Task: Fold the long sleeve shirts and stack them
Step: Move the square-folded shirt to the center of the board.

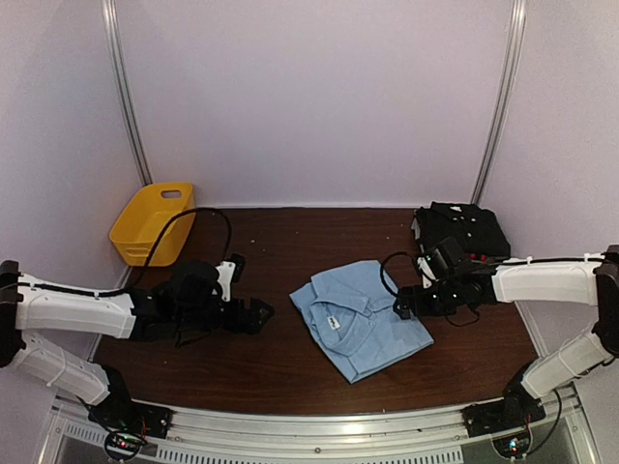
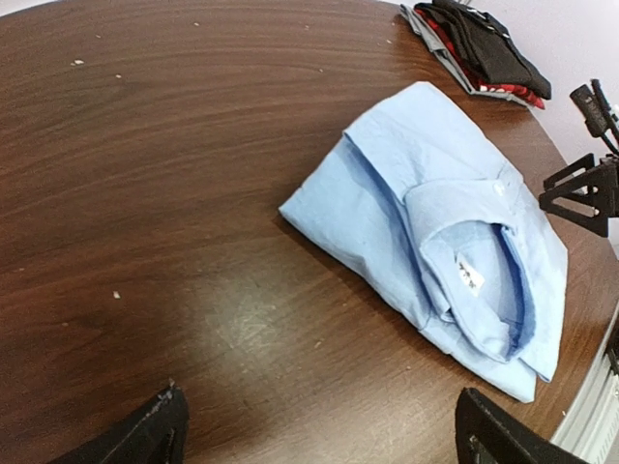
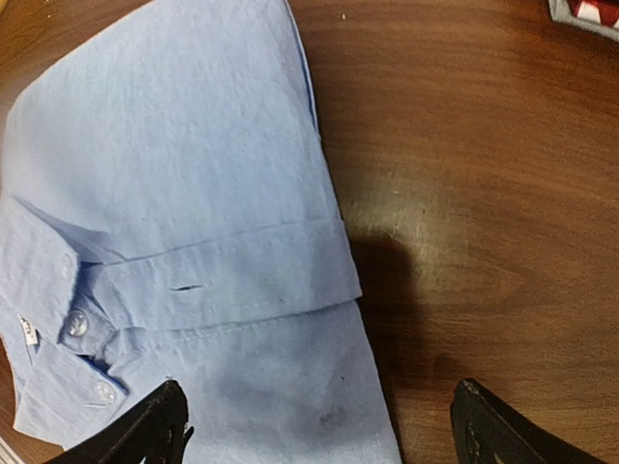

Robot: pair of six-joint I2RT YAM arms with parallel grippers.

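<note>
Folded light blue shirt [image 1: 360, 319], white neck label [image 2: 470, 276] (print unreadable); left gripper [image 1: 257, 314], right gripper [image 1: 404, 304] spread, empty.

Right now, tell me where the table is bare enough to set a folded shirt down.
Widest bare wood: the far middle of the table, between the yellow basket and the dark shirt stack, behind the blue shirt. Crowded: the right, where the right gripper hangs at the blue shirt's edge.

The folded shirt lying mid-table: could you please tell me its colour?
The folded shirt is plain light blue, best seen in the left wrist view.
</note>
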